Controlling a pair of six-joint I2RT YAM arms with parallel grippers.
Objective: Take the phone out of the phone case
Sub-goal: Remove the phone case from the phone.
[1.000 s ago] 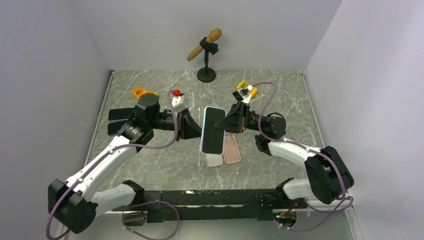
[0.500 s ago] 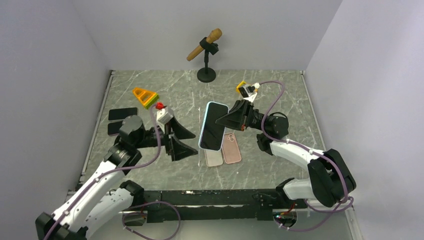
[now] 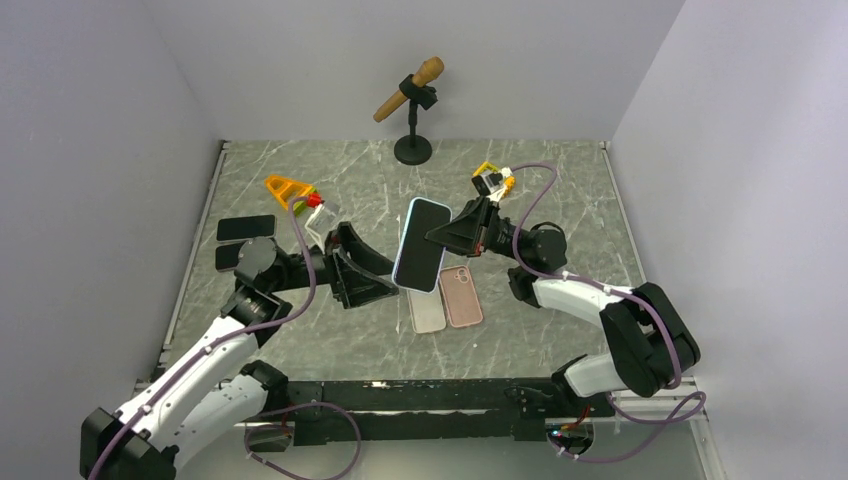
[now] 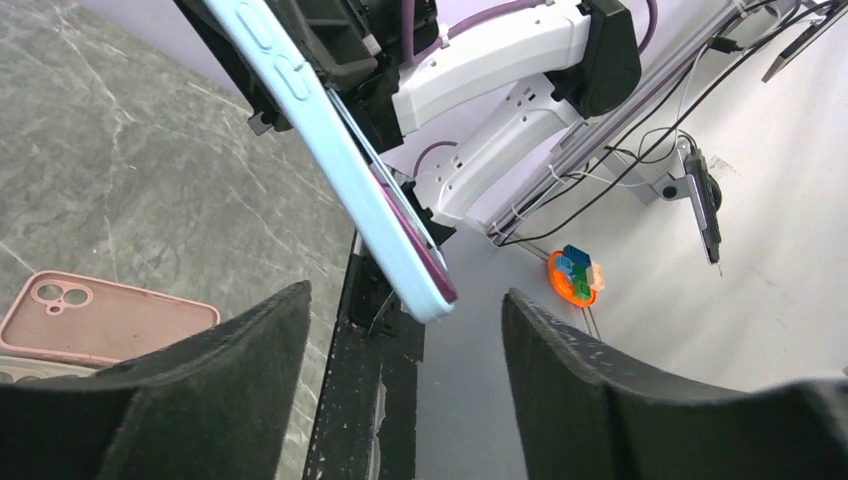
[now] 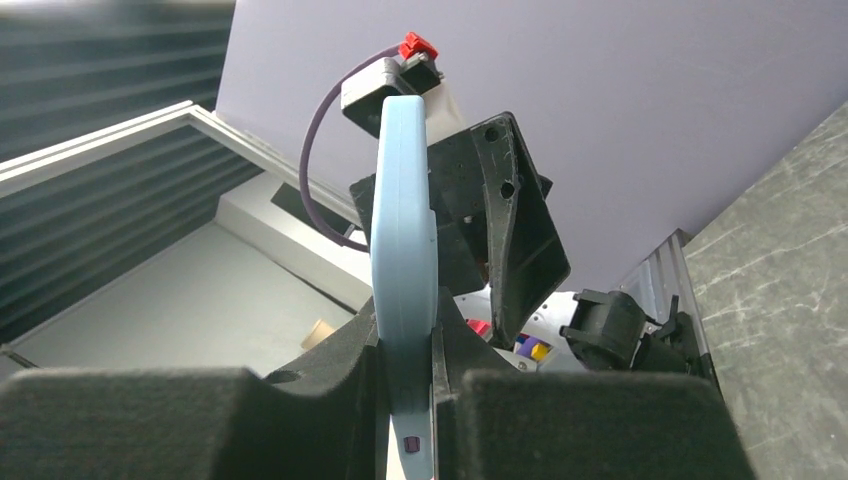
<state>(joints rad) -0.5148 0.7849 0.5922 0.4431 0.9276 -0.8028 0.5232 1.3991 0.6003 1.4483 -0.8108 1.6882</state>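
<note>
The grey, marble-veined worktop carries a microphone stand at its far edge. Near the middle lie two empty cases side by side and touching, a pale one and a pink one. At the left edge lie two black phones, with an orange triangular piece beyond them.

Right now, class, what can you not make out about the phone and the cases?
Top view: the raised blue-cased phone hides the top of the pale case.
Left wrist view: a finger of the left gripper cuts off the pink case.
Right wrist view: the phone shows edge-on only, its screen unseen.
Top view: two dark slabs too small to name.
</note>
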